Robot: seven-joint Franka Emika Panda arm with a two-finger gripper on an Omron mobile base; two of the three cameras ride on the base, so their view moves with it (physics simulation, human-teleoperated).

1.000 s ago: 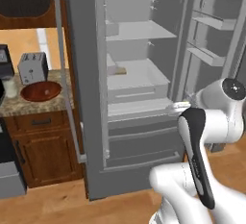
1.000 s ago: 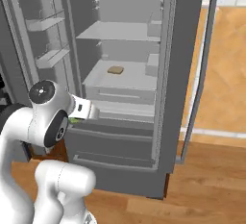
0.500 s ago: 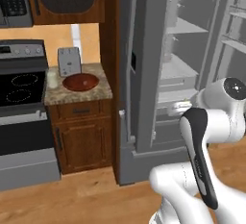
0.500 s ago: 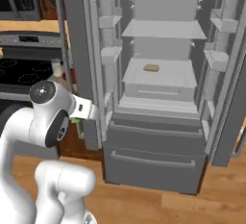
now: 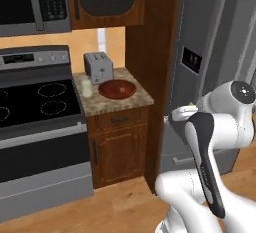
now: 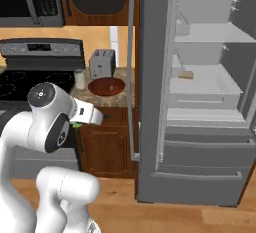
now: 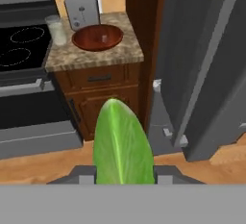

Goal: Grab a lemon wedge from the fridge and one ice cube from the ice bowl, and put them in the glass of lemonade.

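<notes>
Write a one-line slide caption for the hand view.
Gripper holding the lemon wedge, facing the counter with the ice bowl, glass of lemonade and toaster beside the fridge.

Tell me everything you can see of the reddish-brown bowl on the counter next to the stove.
The round, shallow, glossy reddish-brown bowl sits upright on the speckled stone counter, in front of the silver toaster and to the right of the small clear glass of pale liquid. Its surface looks smooth and shiny, like glazed ceramic, darker inside. In the hand view a small pale cube lies near its centre. Nothing else touches it; toaster and glass stand apart from its rim.
</notes>
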